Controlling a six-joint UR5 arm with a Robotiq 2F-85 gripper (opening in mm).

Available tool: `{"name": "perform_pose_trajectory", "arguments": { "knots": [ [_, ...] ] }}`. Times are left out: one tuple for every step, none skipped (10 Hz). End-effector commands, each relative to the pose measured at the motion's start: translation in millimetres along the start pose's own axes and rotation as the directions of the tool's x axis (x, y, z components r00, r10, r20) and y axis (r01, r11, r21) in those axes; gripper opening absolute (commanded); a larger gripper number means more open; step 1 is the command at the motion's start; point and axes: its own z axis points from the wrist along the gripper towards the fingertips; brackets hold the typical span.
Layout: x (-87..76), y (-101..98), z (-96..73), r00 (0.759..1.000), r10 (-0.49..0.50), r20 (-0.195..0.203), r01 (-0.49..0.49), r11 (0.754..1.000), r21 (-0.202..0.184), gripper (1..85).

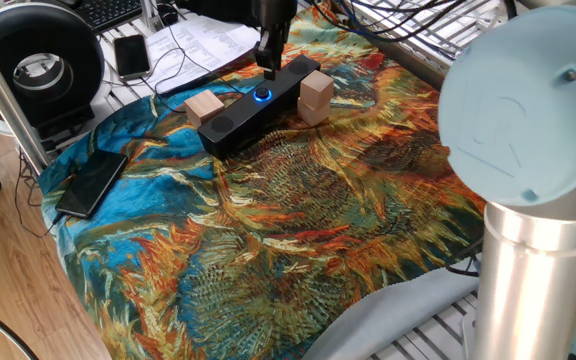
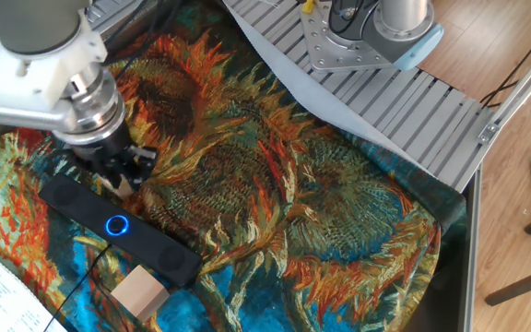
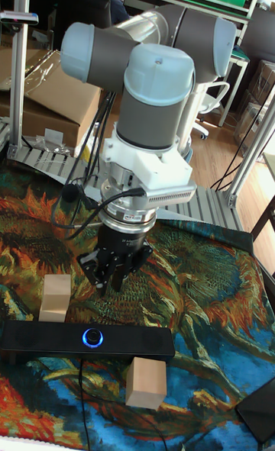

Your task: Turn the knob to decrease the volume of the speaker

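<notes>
The speaker is a long black bar lying on the sunflower cloth, also seen in the other fixed view and the tall view. Its knob glows with a blue ring. My gripper hangs well above the speaker, a little beyond the knob and not touching it. Its fingers point down with a narrow gap and hold nothing.
Three wooden blocks flank the speaker, two stacked on its near side and one on its far side. A flat black phone lies at the cloth's left edge. A large round black device stands at back left.
</notes>
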Motion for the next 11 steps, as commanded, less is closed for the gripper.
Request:
{"name": "perform_pose_trajectory", "arguments": {
  "knots": [
    [-10.3, -2.7, 0.1, 1.0, 0.017, 0.019, -0.017, 1.0, -0.005, 31.0],
    [-17.7, -6.7, -0.1, 0.998, 0.046, 0.048, -0.047, 0.999, 0.009, 31.0],
    [-29.5, -16.5, -1.3, 0.992, 0.082, 0.097, -0.086, 0.995, 0.041, 31.0],
    [-32.0, -13.4, -1.4, 0.986, 0.132, 0.106, -0.135, 0.991, 0.022, 31.3],
    [-31.9, -12.3, -1.3, 0.978, 0.179, 0.106, -0.182, 0.983, 0.013, 32.7],
    [-36.0, -18.5, -2.1, 0.972, 0.196, 0.127, -0.202, 0.979, 0.031, 32.7],
    [-38.8, -15.5, -2.2, 0.966, 0.219, 0.135, -0.223, 0.975, 0.015, 32.7],
    [-41.9, -9.6, -2.5, 0.962, 0.235, 0.142, -0.235, 0.972, -0.012, 33.7],
    [-40.1, -8.0, -2.2, 0.965, 0.226, 0.134, -0.226, 0.974, -0.015, 35.0],
    [-34.9, -6.7, -1.5, 0.97, 0.217, 0.113, -0.217, 0.976, -0.014, 35.3],
    [-27.6, -7.8, 0.0, 0.975, 0.206, 0.084, -0.207, 0.978, -0.004, 36.0]
  ]
}}
